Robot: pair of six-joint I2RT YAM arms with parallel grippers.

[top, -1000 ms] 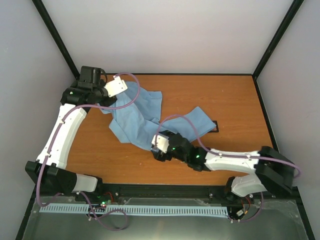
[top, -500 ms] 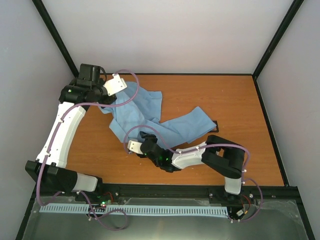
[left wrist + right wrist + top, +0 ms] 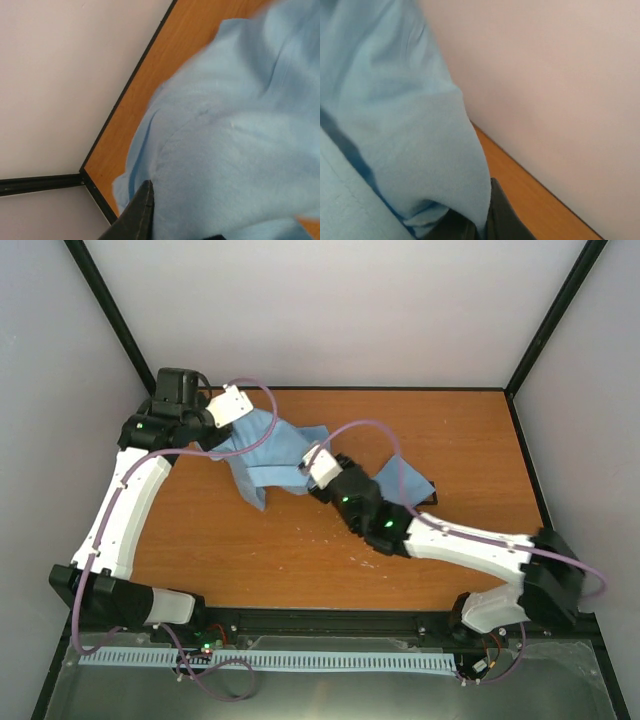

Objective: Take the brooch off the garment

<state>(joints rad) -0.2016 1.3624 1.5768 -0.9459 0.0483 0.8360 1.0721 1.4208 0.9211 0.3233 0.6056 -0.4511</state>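
Orange wood-grain counter (image 3: 450, 440), black-edged, enclosed by pale walls (image 3: 350, 310). Garment (image 3: 280, 455) bunched toward far-left of counter, partly lifted. Left pincer (image 3: 218, 438) clenched on its far-left end; right pincer (image 3: 308, 480) grasping it mid-span. Brooch not discernible among folds

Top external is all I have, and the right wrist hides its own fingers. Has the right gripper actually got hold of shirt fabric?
Observer: It looks so. In the right wrist view the shirt gathers down into the right gripper, between its dark fingers.
Operator: Any brooch showing in that close-up?
Observer: No. There is only plain blue cloth with a seam, the wall, and a strip of table.
Operator: And the left side?
Observer: The left wrist view shows one finger of the left gripper against the cloth, near the table's corner. No brooch shows there either, and I cannot confirm its grip.
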